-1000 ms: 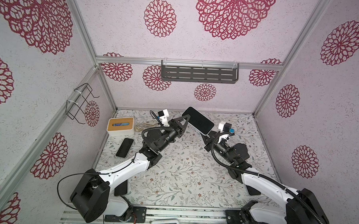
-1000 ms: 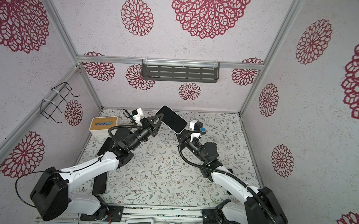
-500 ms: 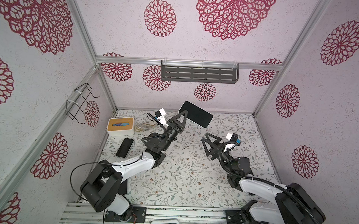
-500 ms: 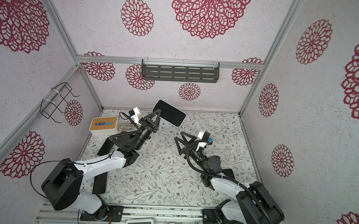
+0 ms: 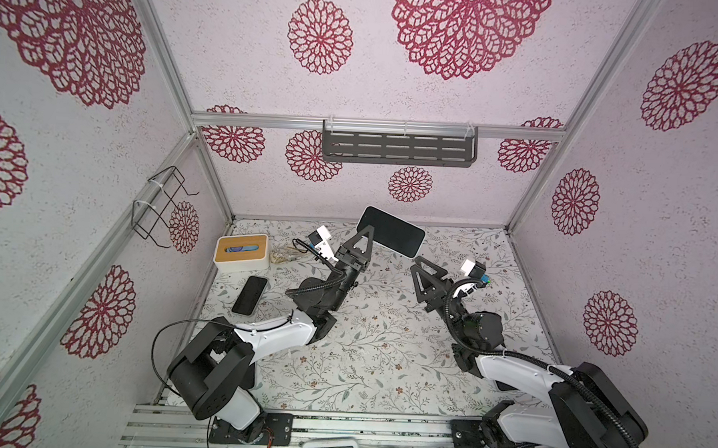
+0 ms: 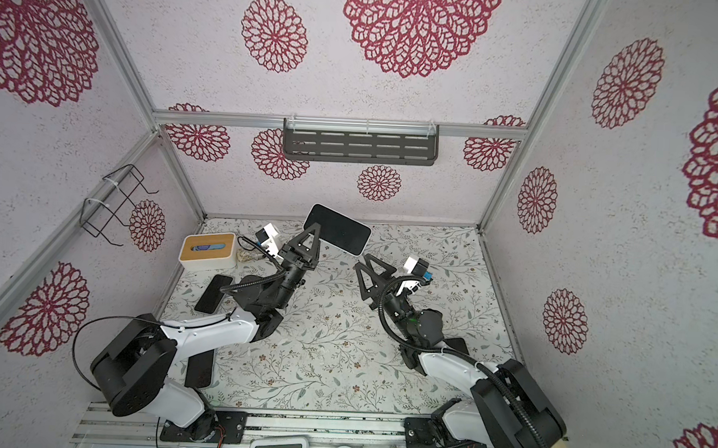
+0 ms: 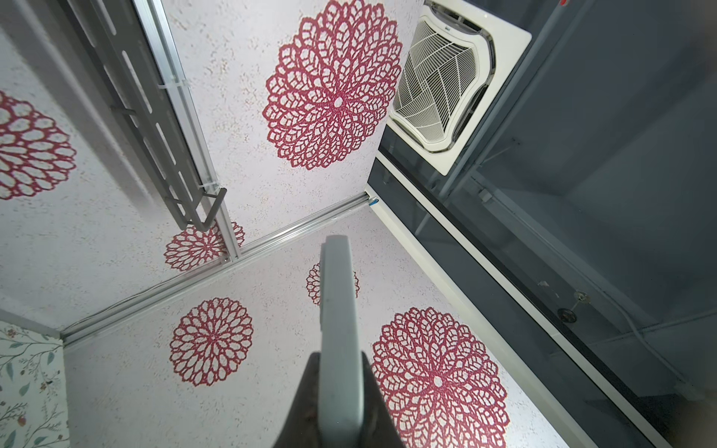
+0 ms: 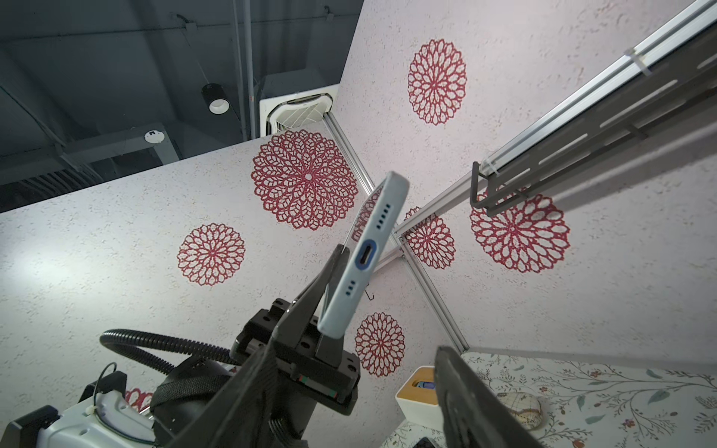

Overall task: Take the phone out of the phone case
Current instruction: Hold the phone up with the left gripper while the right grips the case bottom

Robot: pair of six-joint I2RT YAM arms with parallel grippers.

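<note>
Cased phone above table rear; box left, spare phone before it.

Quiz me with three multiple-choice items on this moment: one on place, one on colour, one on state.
1. Where on the table does the wooden-topped box sit?
A far left corner; B near right corner; C centre.
2. What colour is the phone case around the phone?
A red; B pale blue-grey; C yellow.
3. How is the right tool?
A shut on the phone; B shut on the box; C open and empty.

1 A: in both top views it stands by the left and back walls.
2 B: the right wrist view shows its pale edge.
3 C: its fingers stand apart with nothing between them, while the left tool holds the phone.
</note>
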